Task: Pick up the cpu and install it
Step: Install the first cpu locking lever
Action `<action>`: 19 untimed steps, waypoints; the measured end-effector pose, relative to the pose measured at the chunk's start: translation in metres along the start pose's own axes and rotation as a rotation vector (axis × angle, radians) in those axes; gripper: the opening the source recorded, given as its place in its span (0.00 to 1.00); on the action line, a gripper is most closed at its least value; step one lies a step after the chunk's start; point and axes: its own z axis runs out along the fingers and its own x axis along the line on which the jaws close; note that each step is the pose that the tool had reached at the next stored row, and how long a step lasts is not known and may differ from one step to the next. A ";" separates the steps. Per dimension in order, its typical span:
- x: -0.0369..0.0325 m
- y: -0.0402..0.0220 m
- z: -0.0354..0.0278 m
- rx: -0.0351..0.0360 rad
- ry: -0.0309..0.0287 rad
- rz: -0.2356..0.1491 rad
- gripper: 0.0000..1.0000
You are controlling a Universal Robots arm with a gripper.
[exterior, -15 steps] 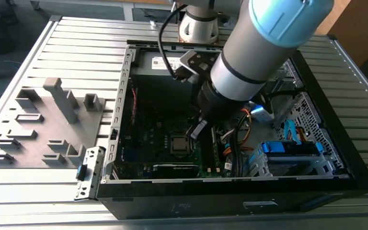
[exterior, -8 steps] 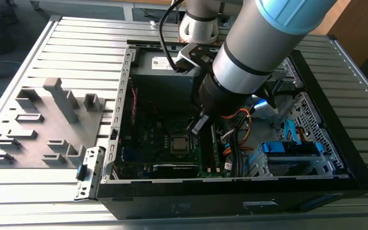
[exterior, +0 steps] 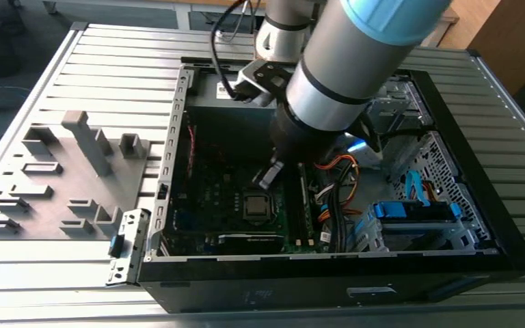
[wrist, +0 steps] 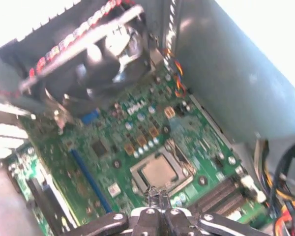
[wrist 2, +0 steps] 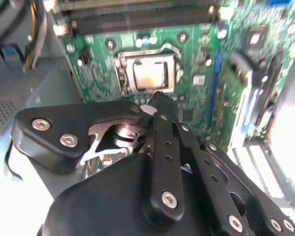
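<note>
Silver-grey cpu (wrist 2: 149, 73) on green motherboard (wrist: 118, 142), black computer case (exterior: 481, 198), black jaws.

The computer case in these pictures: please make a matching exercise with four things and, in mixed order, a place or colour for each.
Things:
1. cpu
2. gripper
3. fan
4. grey fixture block

Descriptions:
A. black, beside the motherboard
B. on the slatted table, outside the computer case
C. silver-grey top, seated in the socket
D. hanging above the socket

Pairs: 1-C, 2-D, 3-A, 4-B
</note>
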 end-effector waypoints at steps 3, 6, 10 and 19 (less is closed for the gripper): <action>0.0019 0.0107 0.0030 0.0002 -0.0007 0.000 0.11; 0.0016 0.0158 0.0030 -0.0007 -0.0030 -0.001 0.11; 0.0026 0.0190 -0.0135 -0.0012 -0.0036 -0.001 0.11; 0.0031 0.0207 -0.0220 -0.0016 -0.0041 -0.001 0.11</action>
